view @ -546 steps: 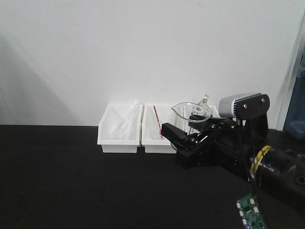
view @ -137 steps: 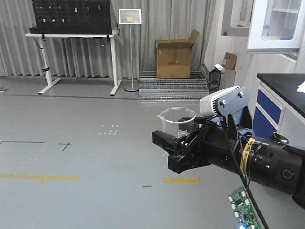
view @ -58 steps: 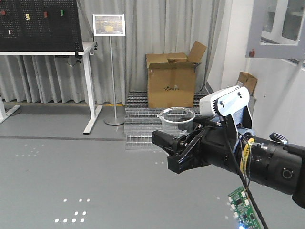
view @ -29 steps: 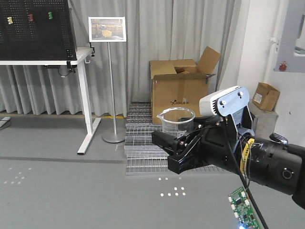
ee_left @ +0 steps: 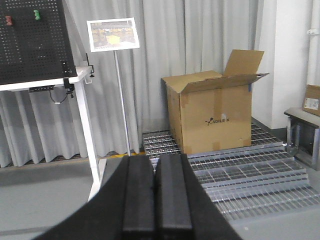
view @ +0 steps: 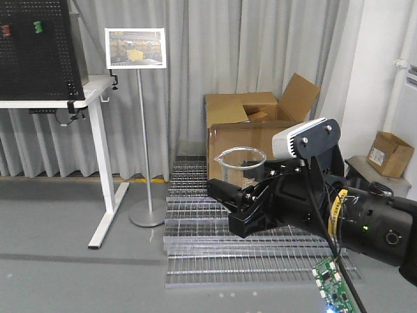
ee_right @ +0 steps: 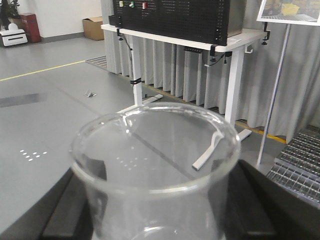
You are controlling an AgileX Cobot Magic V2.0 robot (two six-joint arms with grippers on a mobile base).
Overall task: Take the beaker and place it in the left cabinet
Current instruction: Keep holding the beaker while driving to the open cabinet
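The beaker [view: 241,166] is a clear glass cylinder with a pour spout, held upright in the air in my right gripper [view: 242,190]. In the right wrist view the beaker [ee_right: 155,165] fills the frame between the two black fingers [ee_right: 62,215] of my right gripper [ee_right: 157,212], which is shut on it. My left gripper [ee_left: 154,161] is shut with its pads together and holds nothing. The left gripper does not show in the front view. The left cabinet is out of view.
An open cardboard box [view: 254,124] stands on metal grating steps [view: 247,241] ahead. A white-legged table with a black pegboard [view: 39,98] and a sign stand [view: 135,49] are at the left. A small box [view: 391,153] sits at the right. Grey curtains hang behind.
The background has shifted and grown: the cardboard box and grating are now nearer and more central, and the table has slid left. The beaker stays held in the same pose.
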